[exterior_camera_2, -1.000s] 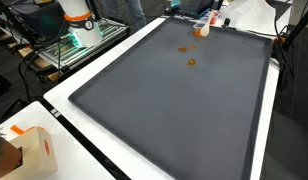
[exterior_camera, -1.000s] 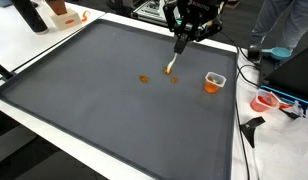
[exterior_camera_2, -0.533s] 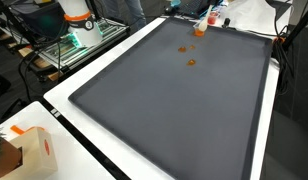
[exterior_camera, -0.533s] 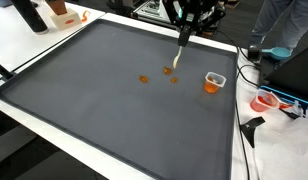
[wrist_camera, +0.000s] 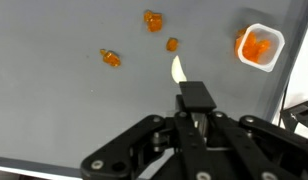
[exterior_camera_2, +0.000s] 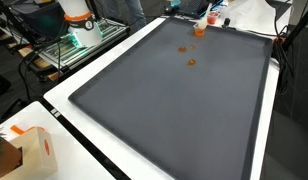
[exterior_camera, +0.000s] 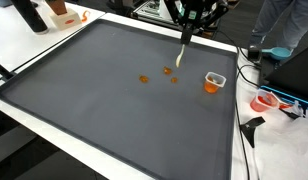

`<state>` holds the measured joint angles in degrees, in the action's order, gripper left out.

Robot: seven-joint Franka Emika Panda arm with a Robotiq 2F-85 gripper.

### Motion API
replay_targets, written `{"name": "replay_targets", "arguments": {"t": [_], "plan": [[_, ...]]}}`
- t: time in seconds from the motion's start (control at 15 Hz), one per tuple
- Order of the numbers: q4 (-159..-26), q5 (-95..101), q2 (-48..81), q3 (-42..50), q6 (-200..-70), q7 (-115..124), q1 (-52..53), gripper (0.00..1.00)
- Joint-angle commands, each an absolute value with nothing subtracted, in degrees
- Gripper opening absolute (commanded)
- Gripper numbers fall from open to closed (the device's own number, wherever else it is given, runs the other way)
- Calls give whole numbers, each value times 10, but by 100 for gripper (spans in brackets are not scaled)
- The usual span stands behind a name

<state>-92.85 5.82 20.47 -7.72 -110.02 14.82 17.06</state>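
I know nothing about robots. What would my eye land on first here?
A big dark grey mat fills most of the scene, with a few small orange bits scattered toward one end. Above them hangs the black gripper, shut on a white spoon whose tip points down at the mat. Beside the bits stands a small clear cup holding more orange pieces.

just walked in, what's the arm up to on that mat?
The gripper is shut on a white spoon, held tip-down well above the dark mat. The tip does not touch the mat. Three orange pieces lie loose on the mat near the tip. A small clear cup with more orange bits in it stands upright off to the side.
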Motion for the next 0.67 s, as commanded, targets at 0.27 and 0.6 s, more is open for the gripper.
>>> {"name": "replay_targets", "arguments": {"t": [0.27, 0.6], "plan": [[-957, -9, 201, -92, -1137, 88, 140, 3], [-1009, -111, 191, -102, -1181, 4, 106, 3]]}}
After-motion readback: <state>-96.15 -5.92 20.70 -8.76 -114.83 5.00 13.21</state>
